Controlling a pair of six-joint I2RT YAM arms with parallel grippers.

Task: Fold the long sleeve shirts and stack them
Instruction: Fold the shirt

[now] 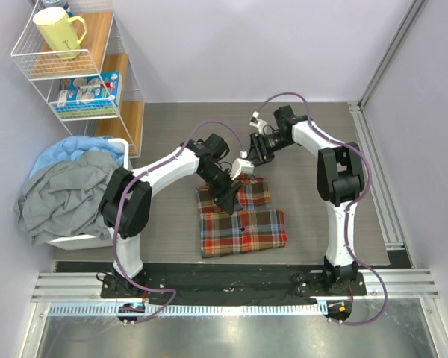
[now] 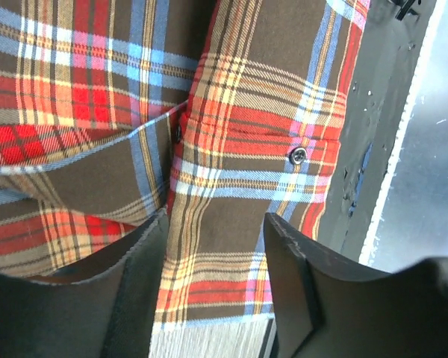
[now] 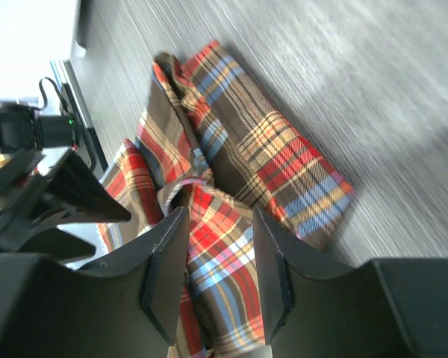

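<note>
The plaid long sleeve shirt (image 1: pixel 243 224) lies folded into a small rectangle on the grey table, with a looser part bunched at its far edge (image 1: pixel 255 190). My left gripper (image 1: pixel 229 200) hovers low over the shirt's far left part. In the left wrist view its jaws (image 2: pixel 216 224) stand wide apart over flat plaid cloth (image 2: pixel 246 149) with a button. My right gripper (image 1: pixel 245 168) is at the shirt's far edge. In the right wrist view (image 3: pixel 220 216) the plaid cloth (image 3: pixel 220 246) lies beyond its part-open, empty fingers.
A white bin (image 1: pixel 116 142) heaped with grey and blue clothes (image 1: pixel 63 194) stands at the left. A wire shelf (image 1: pixel 30 56) with a yellow mug (image 1: pixel 58 31) hangs at the back left. An aluminium rail (image 1: pixel 377 186) runs along the right side.
</note>
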